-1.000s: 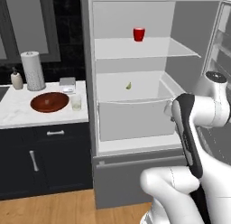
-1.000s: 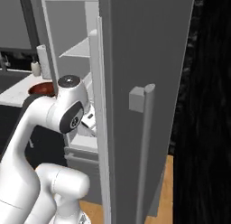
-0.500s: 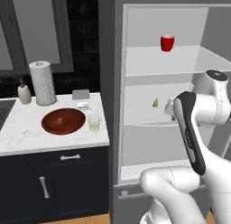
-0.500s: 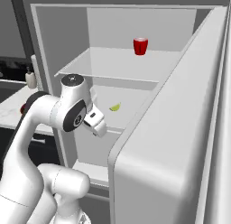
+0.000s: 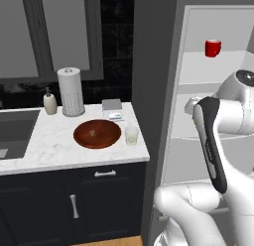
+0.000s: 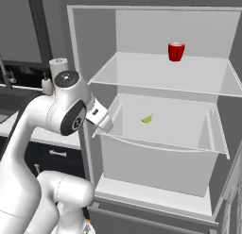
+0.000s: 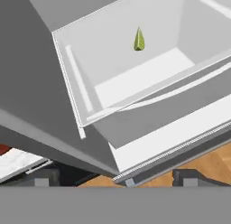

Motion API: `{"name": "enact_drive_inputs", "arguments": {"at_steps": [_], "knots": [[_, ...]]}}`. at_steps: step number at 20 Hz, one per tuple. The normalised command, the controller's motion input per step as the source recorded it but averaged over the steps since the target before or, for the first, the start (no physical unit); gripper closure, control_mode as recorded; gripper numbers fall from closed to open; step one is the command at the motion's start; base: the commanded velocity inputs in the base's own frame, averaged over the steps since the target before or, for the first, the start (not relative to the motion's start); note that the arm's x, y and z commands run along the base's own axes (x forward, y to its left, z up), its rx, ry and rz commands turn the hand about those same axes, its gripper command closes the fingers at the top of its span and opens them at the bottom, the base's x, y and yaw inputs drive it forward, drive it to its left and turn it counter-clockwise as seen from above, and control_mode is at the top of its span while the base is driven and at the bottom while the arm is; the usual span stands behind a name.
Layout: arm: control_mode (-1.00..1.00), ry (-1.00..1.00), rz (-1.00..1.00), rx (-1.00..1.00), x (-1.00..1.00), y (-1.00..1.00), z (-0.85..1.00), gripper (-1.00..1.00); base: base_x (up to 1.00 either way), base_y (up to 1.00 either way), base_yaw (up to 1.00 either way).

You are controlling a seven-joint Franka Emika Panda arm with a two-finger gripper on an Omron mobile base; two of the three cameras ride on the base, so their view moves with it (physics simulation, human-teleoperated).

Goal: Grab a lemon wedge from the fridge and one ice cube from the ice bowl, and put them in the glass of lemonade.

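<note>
The fridge (image 6: pixel 92 37) stands open, showing its white shelves. The lemon wedge (image 6: pixel 147 118), tiny and yellow-green, lies on the clear glass shelf above the white bin on the middle level. In the hand view the lemon wedge (image 7: pixel 139 39) sits on that shelf. My gripper (image 6: pixel 103 127) hovers open and empty at the bin's front left corner, well short of the wedge. Its open gripper tips (image 7: pixel 115 178) are near the bin's front rim. On the marble counter, the reddish-brown ice bowl (image 5: pixel 97 133) sits next to the glass of lemonade (image 5: pixel 131 135).
A red mug (image 6: pixel 176 51) stands on the fridge's top shelf. A paper-towel roll (image 5: pixel 71 91), a soap bottle (image 5: pixel 49 102) and a small box (image 5: pixel 112 107) line the back of the counter (image 5: pixel 44 151), with a sink at far left. Dark cabinets run below.
The whole picture has shifted in both base views, so the camera has moved in closer to the fridge and counter. The gripper stays open and empty near the bin.
</note>
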Motion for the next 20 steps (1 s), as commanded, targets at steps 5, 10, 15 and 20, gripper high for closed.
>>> {"name": "enact_drive_inputs", "arguments": {"at_steps": [5, 10, 15, 20], "knots": [[-1.0, -0.42, 0.01, 0.0, 0.16, -0.93, 0.19, -1.0, 0.0, 0.0, 0.0], [-1.0, 0.05, 0.01, 0.05, 0.64, -0.53, 0.05, -1.0, 0.0, 0.0, 0.0], [-1.0, 0.19, 0.0, 0.02, 0.59, -0.6, 0.0, -1.0, 0.0, 0.0, 0.0], [-1.0, 0.07, 0.01, 0.0, 0.1, -0.11, -0.07, -1.0, 0.0, 0.0, 0.0]]}}
